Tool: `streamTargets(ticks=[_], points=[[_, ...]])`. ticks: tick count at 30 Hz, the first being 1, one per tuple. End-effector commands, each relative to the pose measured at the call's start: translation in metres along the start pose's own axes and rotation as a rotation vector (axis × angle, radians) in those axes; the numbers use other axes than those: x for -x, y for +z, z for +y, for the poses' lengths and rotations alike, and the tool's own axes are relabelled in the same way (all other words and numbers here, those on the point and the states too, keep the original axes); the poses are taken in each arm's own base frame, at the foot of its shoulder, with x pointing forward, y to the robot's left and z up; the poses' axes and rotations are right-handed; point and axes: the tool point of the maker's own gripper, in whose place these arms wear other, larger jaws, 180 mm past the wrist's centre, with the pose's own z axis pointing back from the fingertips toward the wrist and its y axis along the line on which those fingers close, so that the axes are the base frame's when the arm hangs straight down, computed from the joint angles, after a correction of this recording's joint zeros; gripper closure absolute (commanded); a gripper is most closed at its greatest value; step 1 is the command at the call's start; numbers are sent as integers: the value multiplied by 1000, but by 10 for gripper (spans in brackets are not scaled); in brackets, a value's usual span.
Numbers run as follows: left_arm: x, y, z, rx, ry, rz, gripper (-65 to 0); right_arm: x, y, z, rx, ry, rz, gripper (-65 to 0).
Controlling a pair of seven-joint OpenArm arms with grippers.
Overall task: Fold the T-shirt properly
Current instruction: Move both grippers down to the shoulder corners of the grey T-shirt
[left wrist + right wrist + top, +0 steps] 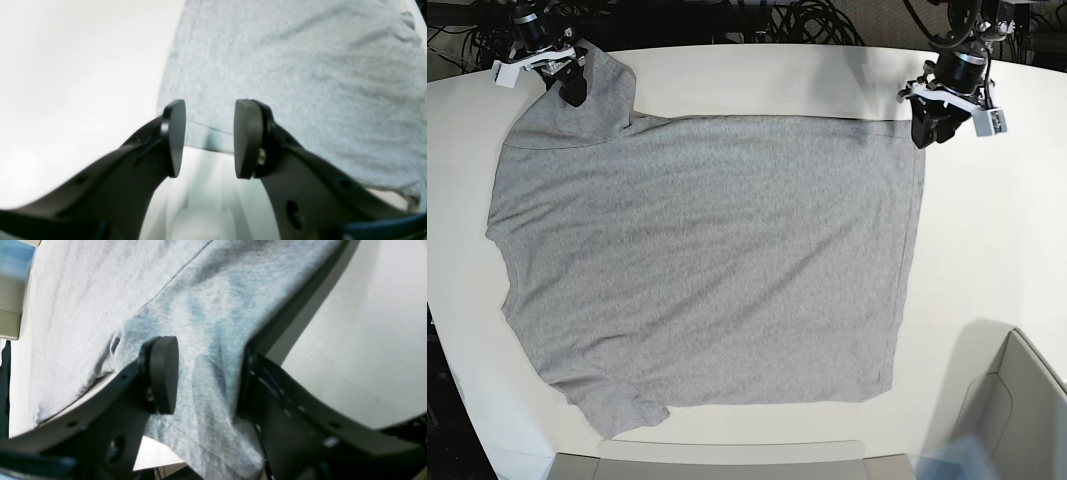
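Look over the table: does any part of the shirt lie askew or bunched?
Mostly flat. The T-shirt has one sleeve lifted and bunched between the right gripper fingers at the far corner; the near sleeve's edge curls slightly.

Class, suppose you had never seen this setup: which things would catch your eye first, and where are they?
The grey T-shirt spread flat, plain side up, fills most of the white table. At its far corners sit the two arms: the right gripper has sleeve cloth between its jaws, while the left gripper stands open at the hem corner.
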Motion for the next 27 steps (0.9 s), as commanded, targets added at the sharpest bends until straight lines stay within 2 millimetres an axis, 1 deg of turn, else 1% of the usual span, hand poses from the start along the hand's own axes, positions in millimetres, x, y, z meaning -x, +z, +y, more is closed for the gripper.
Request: streamTargets(ticks=[1, 2, 4, 7, 8, 10, 12, 13, 17, 19, 25, 27], points=[[-11, -3, 10, -23, -9, 11, -251, 14, 5, -8, 34, 1, 63, -261], [-12, -5, 13, -29, -11, 31, -251, 14, 6, -9, 35, 0, 65, -261], [-7, -12, 22, -51, -1, 97, -251, 14, 7, -11, 40, 3, 67, -261], [-2, -21, 43, -104, 55, 127, -252, 13, 8, -12, 42, 7, 67, -261], [0, -23, 46, -99, 53, 137, -252, 13, 8, -12, 42, 7, 67, -261], [4, -28, 42, -42, 30, 169, -252, 13, 8, -12, 42, 7, 67, -261], [12, -31, 35, 11, 16, 212, -252, 14, 8, -10, 37, 5, 69, -261], [17, -32, 35, 22, 16, 228, -251, 14, 8, -9, 36, 5, 70, -261], [30, -37, 49, -4, 61, 252, -251, 14, 8, -9, 36, 5, 70, -261], [31, -42, 51, -9, 79, 247, -251, 13, 8, -10, 37, 7, 69, -261], [34, -44, 47, 3, 79, 262, -251, 13, 7, -9, 34, 7, 69, -261], [43, -46, 36, 30, 69, 292, -251, 13, 7, -8, 33, 6, 69, -261]])
